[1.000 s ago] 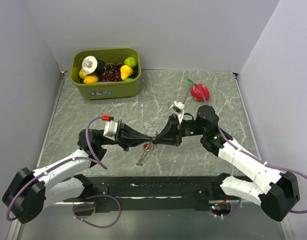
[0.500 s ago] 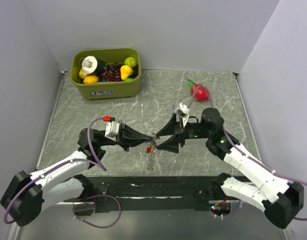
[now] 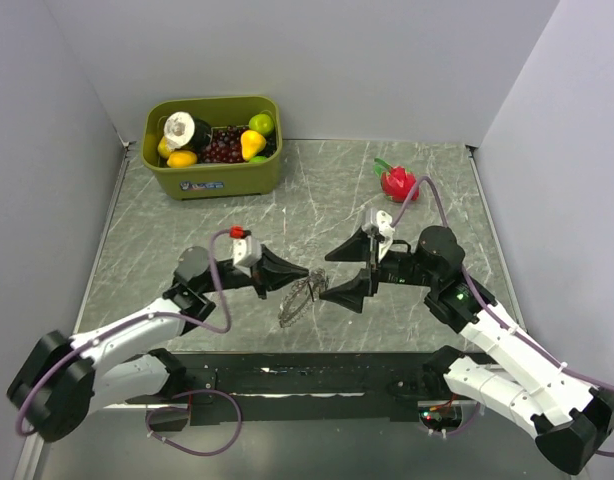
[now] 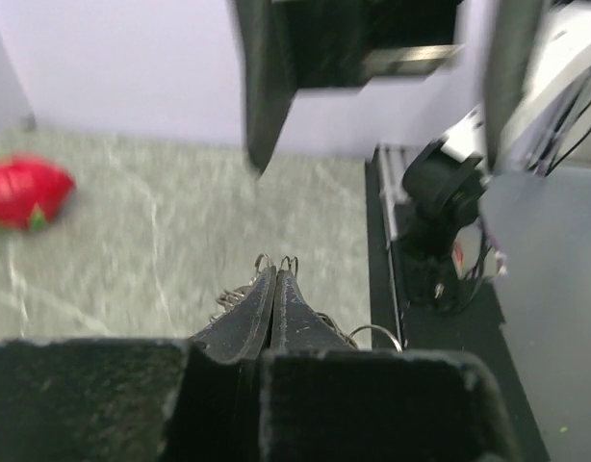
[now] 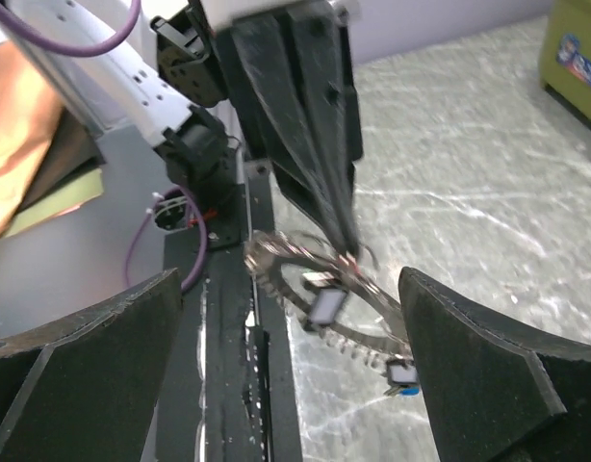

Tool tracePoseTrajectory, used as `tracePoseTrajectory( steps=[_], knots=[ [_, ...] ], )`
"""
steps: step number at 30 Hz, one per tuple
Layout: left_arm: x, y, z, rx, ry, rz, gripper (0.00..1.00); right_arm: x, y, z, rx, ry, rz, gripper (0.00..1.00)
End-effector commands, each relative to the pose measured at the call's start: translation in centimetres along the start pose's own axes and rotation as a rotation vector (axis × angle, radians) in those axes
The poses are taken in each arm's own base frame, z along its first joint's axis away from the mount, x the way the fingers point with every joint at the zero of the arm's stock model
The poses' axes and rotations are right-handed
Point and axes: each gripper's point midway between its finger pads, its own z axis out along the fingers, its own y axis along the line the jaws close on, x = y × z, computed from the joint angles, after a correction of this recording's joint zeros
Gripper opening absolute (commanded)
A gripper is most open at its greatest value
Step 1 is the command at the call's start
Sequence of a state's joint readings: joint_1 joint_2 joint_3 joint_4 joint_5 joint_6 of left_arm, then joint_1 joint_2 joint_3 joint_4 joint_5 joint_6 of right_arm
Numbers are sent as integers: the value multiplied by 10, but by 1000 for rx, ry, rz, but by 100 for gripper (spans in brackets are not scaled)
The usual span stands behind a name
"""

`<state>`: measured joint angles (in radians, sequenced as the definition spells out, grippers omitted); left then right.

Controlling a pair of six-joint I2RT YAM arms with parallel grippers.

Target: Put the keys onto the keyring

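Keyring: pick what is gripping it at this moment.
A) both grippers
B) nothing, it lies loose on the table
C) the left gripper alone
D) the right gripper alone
C: the left gripper has its tips shut on the keyring, while the right gripper stands wide open with its fingers clear of it.

On the table (image 3: 317, 190) the bin (image 3: 212, 180) stands at 11 o'clock, a single fruit (image 3: 398, 183) at 1 o'clock. Near the centre, the keyring (image 3: 297, 298) is between the left gripper (image 3: 305, 272) at 9 o'clock and the right gripper (image 3: 329, 275) at 3 o'clock.
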<state>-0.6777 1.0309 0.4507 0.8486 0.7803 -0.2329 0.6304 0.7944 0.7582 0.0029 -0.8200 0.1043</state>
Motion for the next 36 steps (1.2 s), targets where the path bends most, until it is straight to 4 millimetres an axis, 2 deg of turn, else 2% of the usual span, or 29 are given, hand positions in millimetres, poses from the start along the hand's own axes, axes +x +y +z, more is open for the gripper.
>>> tracePoseTrajectory(
  steps=[1, 2, 3, 4, 6, 9, 12, 14, 15, 17, 18, 20, 21, 24, 27, 28, 30, 31, 32, 33, 35, 36],
  knots=[
    [17, 22, 13, -33, 28, 5, 1, 6, -13, -1, 67, 0, -20, 100],
    [20, 21, 17, -15, 24, -2, 1, 12, -13, -2, 75, 17, -3, 100],
    [9, 17, 23, 13, -18, 10, 1, 13, -15, -3, 90, 20, -5, 100],
    [20, 20, 29, 24, -5, -16, 1, 13, -15, -4, 97, 18, -7, 100],
    [25, 22, 45, 52, -9, -68, 1, 14, -17, -5, 109, 23, -5, 100],
    [15, 14, 60, 108, -65, -62, 1, 15, -20, -6, 124, 23, 0, 100],
    [15, 11, 64, 138, -116, -79, 1, 17, -22, -6, 134, 26, 5, 100],
    [29, 16, 64, 123, -102, -98, 1, 21, -24, -5, 136, 35, 11, 100],
    [49, 19, 62, 104, -67, -123, 1, 22, -25, -4, 138, 36, 12, 100],
    [64, 26, 58, 65, -64, -141, 1, 27, -27, -3, 141, 45, 20, 100],
    [86, 28, 53, 38, -32, -185, 1, 28, -29, -3, 145, 45, 22, 100],
    [94, 32, 48, 2, -53, -197, 1, 33, -31, -2, 148, 56, 32, 100],
    [113, 32, 42, -23, -24, -229, 2, 35, -31, -2, 150, 58, 34, 100],
    [134, 35, 29, -95, -5, -254, 11, 38, -32, -1, 149, 65, 45, 100],
    [143, 39, 15, -174, -4, -268, 28, 39, -32, -2, 154, 64, 43, 100],
    [144, 40, 11, -192, -3, -266, 41, 38, -33, -3, 158, 63, 42, 100],
    [141, 42, 3, -239, -12, -258, 55, 39, -33, -2, 159, 65, 44, 100],
    [140, 42, 1, -251, -11, -257, 90, 39, -33, -3, 159, 66, 47, 100],
    [137, 42, -1, -258, -14, -238, 97, 40, -33, -2, 159, 67, 49, 100],
    [127, 40, -4, -261, -33, -218, 96, 39, -33, -2, 162, 65, 50, 100],
    [123, 44, -8, -296, -29, -197, 96, 38, -34, -3, 165, 61, 47, 100],
    [109, 45, -7, -299, -54, -172, 96, 38, -34, -2, 162, 62, 48, 100]
  ],
)
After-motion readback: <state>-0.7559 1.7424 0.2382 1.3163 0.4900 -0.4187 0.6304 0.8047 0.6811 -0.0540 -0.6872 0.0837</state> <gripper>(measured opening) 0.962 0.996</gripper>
